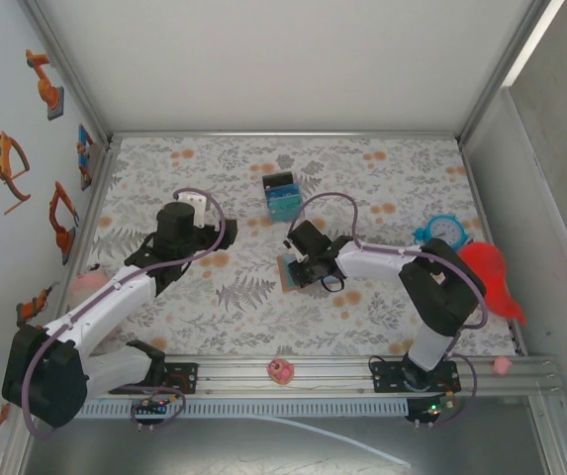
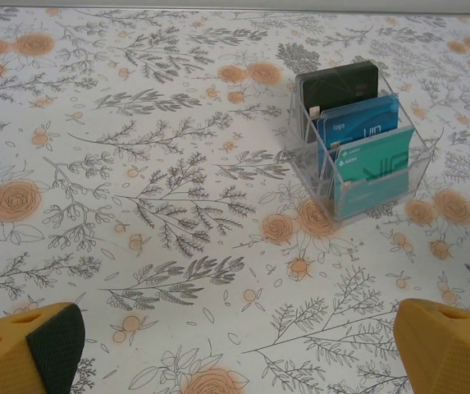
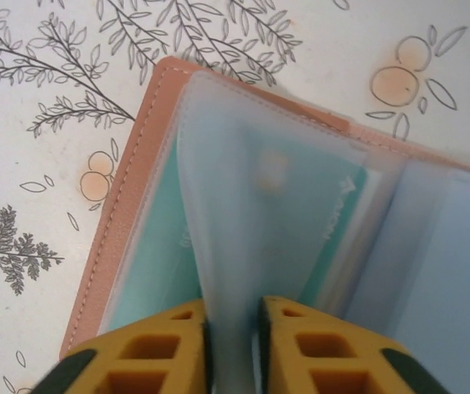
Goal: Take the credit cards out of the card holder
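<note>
As the flowered desk (image 1: 382, 168) is seen from above, the card holder (image 1: 289, 275) is found near its middle, under the tip of the right arm (image 1: 382, 262). A clear box (image 1: 283, 195) stands a little beyond it. The left arm (image 1: 115, 297) is stretched over the left half of the desk, well apart from the card holder.

From the left wrist, the left fingers (image 2: 21, 349) are seen spread wide, with nothing held between them and bare desk below. The clear box is seen ahead to the right, with three upright cards (image 2: 358, 131) in it: one dark, one blue, one teal.

From the right wrist, the card holder is seen lying open on the desk, its tan cover (image 3: 140, 156) flat. A clear sleeve (image 3: 235, 222) of it is pinched between the right fingers (image 3: 177, 349). A teal card (image 3: 343, 215) is seen through the sleeves, tucked inside.
</note>
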